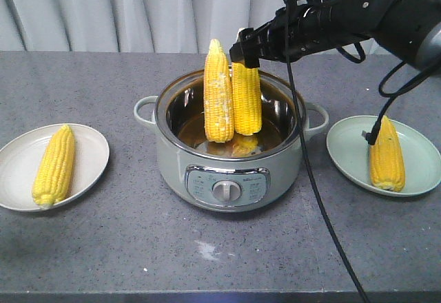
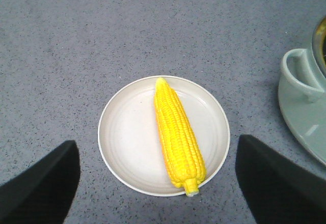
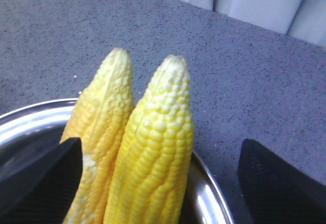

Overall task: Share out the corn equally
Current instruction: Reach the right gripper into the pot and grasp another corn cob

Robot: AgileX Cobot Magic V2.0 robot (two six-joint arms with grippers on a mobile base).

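Right gripper of mine hangs over the pot, fingers spread wide by the tips of the tall cob and the short cob, which stand up inside it, touching each other. My left gripper is spread wide too, above the left plate, where the left cob lies. On the right plate lies the right cob

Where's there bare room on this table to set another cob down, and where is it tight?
Free: the wide table strip in front of the pot; the left plate's half toward the pot, beside its cob; the right plate's pot-side half, beside its cob. Crowded: the pot, holding two upright cobs with the right gripper at their tops.
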